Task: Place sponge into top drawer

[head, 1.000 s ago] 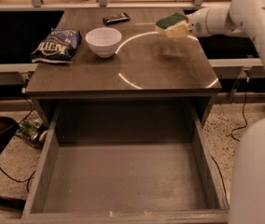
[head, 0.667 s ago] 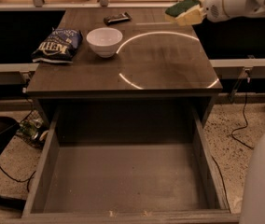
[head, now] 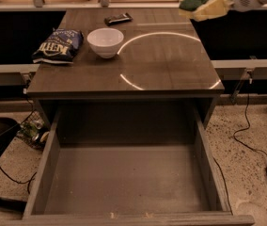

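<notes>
The sponge, pale yellow foam with a dark green scrub layer on top, hangs in the air above the table's far right corner. My gripper holds it from the right, at the top right of the camera view, with the white arm running off the right edge. The top drawer stands pulled wide open below the tabletop, at the bottom of the view. Its flat grey bottom is bare. The sponge is well behind and above the drawer.
On the dark tabletop stand a white bowl, a blue snack bag at the left and a dark flat wrapped bar at the back. Cables lie on the speckled floor to the right.
The gripper has lifted the sponge higher toward the top right. The arm has drawn out of the right side of the view.
</notes>
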Available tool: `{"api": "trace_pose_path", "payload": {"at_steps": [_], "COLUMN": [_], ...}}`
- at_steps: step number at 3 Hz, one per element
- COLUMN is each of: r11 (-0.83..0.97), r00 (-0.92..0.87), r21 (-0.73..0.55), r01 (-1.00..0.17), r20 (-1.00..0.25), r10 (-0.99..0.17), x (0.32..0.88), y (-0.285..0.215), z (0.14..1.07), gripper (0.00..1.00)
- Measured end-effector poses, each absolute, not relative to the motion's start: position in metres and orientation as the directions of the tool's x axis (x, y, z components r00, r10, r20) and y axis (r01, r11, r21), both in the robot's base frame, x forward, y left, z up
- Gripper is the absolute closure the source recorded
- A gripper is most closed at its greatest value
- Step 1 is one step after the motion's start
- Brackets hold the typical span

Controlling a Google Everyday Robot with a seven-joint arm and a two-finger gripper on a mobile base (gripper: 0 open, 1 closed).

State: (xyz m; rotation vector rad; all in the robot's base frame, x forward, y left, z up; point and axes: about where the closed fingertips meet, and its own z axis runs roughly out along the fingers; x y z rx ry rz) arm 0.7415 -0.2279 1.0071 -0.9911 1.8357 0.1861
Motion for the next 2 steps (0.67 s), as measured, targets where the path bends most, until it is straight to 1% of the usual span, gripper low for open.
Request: {"api": "trace_pose_path", "payload": {"at_steps": [1,2], "r11": [0.639,0.604], "r00": [-0.135,-0.086], "r21": [-0.307,-0.357], "r01": [-0.705,-0.713], "r20": [-0.827,-0.81], "r10": [-0.546,-0.58], "x": [0.698,0.645], "y": [-0.241,-0.243], "z": [1.014,1.011], "gripper": [1.0,1.0]}}
